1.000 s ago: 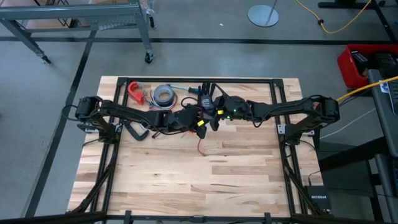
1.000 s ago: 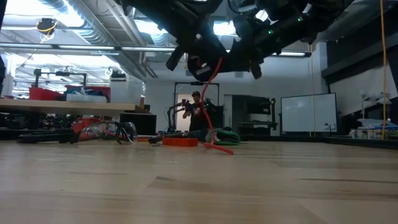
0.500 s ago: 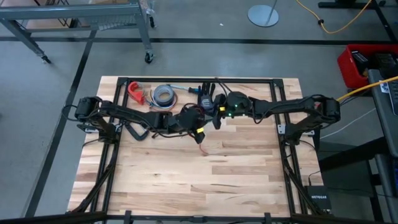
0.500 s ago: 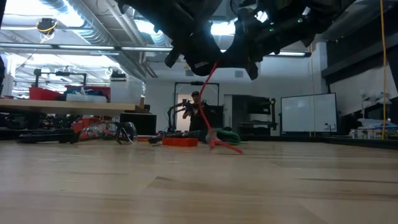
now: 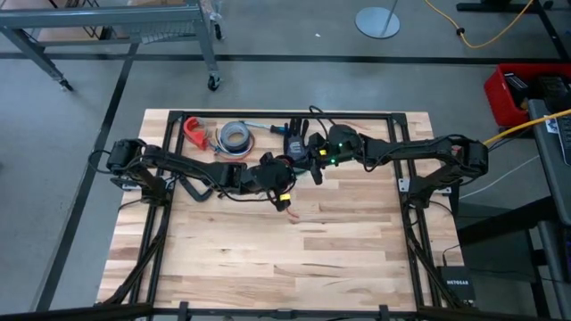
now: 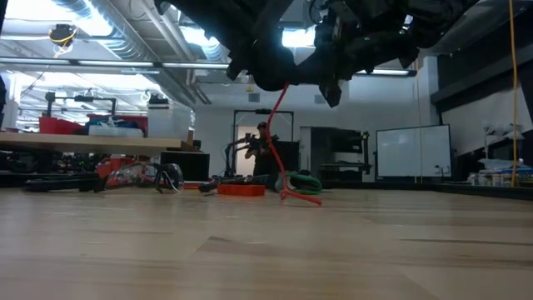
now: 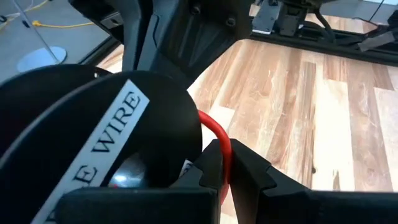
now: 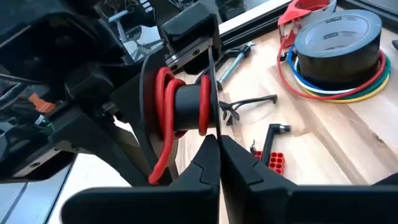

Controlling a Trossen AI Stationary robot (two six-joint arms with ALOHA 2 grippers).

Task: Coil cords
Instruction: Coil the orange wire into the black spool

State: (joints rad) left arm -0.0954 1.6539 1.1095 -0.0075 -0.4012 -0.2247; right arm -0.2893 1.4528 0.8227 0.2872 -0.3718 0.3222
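Two grippers mid-tabletop (image 5: 268, 250), raised: left gripper (image 5: 284, 198), fingers nipping red cord (image 7: 219, 140) running off black wire spool (image 8: 186, 107); cord tail trailing to tabletop; right gripper (image 5: 314, 171), fingers together on spool flange. Tape roll (image 5: 234, 135) behind.

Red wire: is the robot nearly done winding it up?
Not quite. Done: several loops of the red wire already sit on the black spool. In hand: the right jaws are shut on the spool's rim, and the left jaws pinch the wire beside it. Left: one strand hangs down from the spool, and its end lies on the table.
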